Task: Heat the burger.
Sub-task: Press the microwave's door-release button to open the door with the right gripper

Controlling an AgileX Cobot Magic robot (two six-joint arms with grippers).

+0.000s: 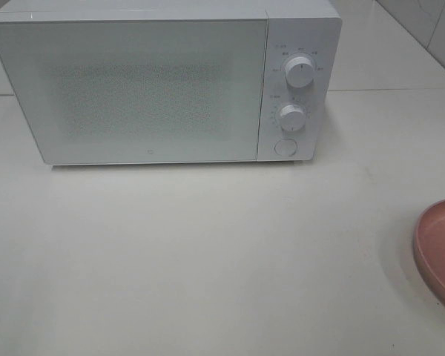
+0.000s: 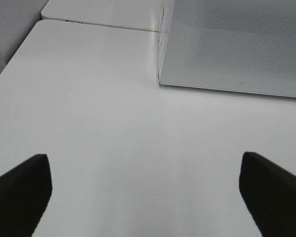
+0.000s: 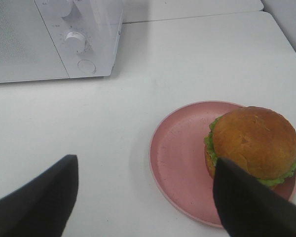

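We see a white box-shaped microwave oven point(image 1: 148, 89) standing at 11 o'clock on the pale white table point(image 1: 208, 259) in the high view. Its dotted glass door point(image 1: 133, 93) is shut, and we cannot tell what lies behind it. Two white round knobs point(image 1: 300, 72) point(image 1: 291, 116) and a round white button point(image 1: 285, 147) run down its control panel at 1 o'clock.

At 4 o'clock only a slice of the round pink plate point(image 1: 439, 248) shows at the frame's edge. From the right wrist camera we find the plate point(image 3: 180, 153) holding the round burger point(image 3: 254, 143), with its glossy golden-brown bun and green lettuce frill. The burger sits off-centre, on the side of the plate away from the oven.

The right gripper point(image 3: 145, 168) hangs above the table with its dark fingers point(image 3: 39, 197) partly open, one of them over the plate's rim beside the burger. The left gripper point(image 2: 144, 160) is spread wide over bare table, near the oven's front corner.
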